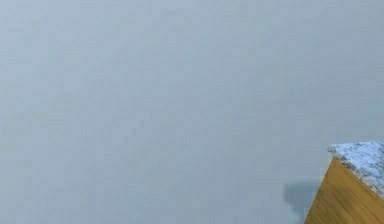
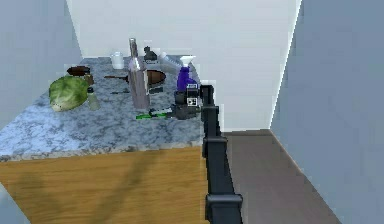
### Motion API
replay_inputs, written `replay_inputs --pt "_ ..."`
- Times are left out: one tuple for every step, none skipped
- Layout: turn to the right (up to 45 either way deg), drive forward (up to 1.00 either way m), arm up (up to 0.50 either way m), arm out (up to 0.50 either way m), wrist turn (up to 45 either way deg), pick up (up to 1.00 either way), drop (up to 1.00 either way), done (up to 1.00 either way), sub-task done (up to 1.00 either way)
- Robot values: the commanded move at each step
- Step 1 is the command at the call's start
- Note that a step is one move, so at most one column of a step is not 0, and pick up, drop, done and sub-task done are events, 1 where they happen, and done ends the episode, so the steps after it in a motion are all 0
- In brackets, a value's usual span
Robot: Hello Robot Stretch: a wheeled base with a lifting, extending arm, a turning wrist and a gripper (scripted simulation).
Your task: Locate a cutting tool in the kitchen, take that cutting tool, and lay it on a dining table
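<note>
A thin green thing, maybe the cutter, lies flat by the worktop's right edge, pointing at the tool just beside it; I cannot tell if the tool holds anything

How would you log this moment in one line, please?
ahead: wall, counter corner | arm: extended at counter | fingers: near spray bottle, load unclear | nearby: green item, lettuce
</note>
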Motion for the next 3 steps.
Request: replay_inputs --pt "0.0 0.00 0.10 0.00 0.0 0.00 0.00 0.00 0.00" --pt "0.0 0.00 0.04 0.00 0.0 0.00 0.00 0.00 0.00" --pt "0.0 0.00 0.00 0.00 -45.0 0.00 0.00 0.00 0.00"
